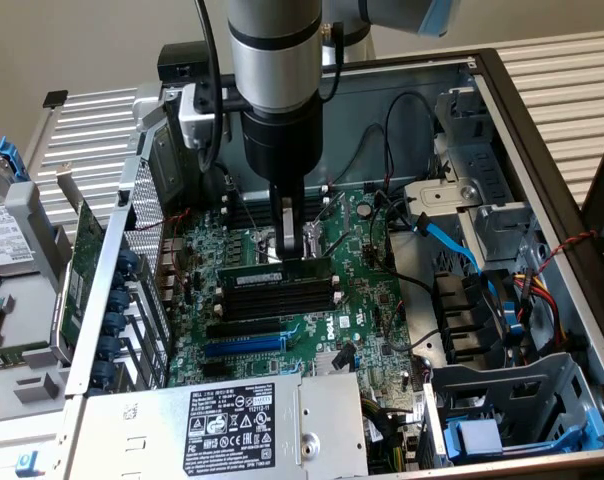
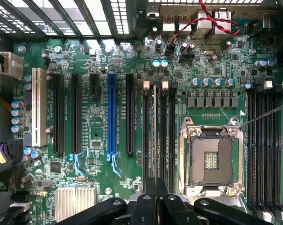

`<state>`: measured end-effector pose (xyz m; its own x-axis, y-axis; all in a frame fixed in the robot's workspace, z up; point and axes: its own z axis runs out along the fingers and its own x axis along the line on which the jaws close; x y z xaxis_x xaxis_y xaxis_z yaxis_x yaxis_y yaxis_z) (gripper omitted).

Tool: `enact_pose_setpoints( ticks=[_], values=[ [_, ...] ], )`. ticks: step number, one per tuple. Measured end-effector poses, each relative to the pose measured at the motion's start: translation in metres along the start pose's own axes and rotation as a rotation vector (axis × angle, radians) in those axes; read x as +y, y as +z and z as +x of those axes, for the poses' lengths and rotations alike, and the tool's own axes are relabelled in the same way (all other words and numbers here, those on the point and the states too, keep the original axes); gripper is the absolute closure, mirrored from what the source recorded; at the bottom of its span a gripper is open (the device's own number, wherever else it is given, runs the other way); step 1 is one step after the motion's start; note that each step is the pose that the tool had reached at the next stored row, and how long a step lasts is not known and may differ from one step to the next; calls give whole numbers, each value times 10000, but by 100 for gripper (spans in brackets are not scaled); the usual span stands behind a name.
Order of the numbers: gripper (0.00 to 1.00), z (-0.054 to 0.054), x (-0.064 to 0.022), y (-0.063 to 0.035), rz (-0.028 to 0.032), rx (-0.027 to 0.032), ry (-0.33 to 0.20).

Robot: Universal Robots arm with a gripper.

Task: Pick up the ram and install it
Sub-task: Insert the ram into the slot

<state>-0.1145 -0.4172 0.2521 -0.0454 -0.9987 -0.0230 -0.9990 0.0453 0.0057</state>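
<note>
I've got the gripper [image 1: 293, 252] pinching the top edge of the ram [image 1: 272, 271]. In the exterior view the stick hangs level and edge-down at 6 o'clock from the wrist, directly over the black memory slots [image 1: 279, 298], with the blue card slot [image 1: 244, 345] at 7 o'clock from it. I judge pickup done and installing in hand. I can't tell whether the edge has entered a slot. Seating calls for keeping it parallel between the white end clips [image 2: 146, 85], then a straight, even press.
</note>
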Motion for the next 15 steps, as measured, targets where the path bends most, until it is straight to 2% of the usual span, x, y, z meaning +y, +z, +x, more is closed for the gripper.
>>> enact_pose_setpoints(
  ticks=[15],
  values=[
    [88, 49, -2, 84, 0, 1, 0]
  ],
)
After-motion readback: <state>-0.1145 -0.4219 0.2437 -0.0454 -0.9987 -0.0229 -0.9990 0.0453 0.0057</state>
